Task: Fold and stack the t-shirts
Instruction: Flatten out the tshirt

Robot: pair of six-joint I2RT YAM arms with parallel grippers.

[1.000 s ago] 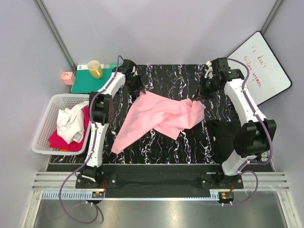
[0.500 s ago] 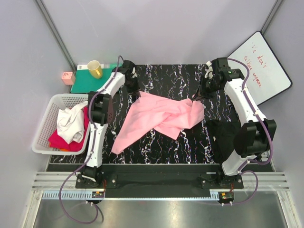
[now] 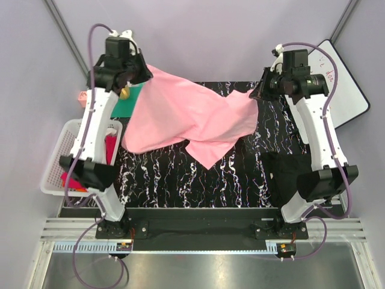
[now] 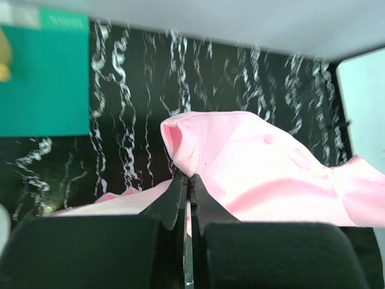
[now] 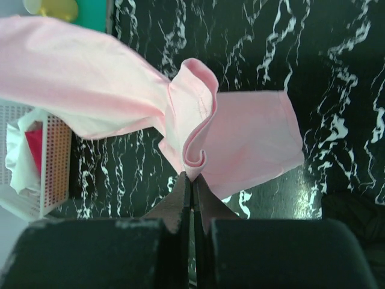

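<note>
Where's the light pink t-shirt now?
The light pink t-shirt hangs over the far half of the table in the top view, stretched between the left gripper and the right gripper, both shut on it.

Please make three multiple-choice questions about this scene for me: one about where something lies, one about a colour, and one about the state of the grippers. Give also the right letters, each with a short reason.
1. Where is the magenta-red t-shirt?
A. on the green mat
B. in the white basket
C. on the whiteboard

2. What colour is the raised t-shirt that hangs between the two arms?
A. light pink
B. white
C. yellow

3. How are the left gripper and the right gripper?
A. both open
B. one open, one shut
C. both shut on the raised t-shirt

Answers:
1 B, since the right wrist view shows red cloth behind the basket's mesh wall.
2 A, since the cloth is pink in all three views.
3 C, since each wrist view shows closed fingers pinching a pink fold.
</note>
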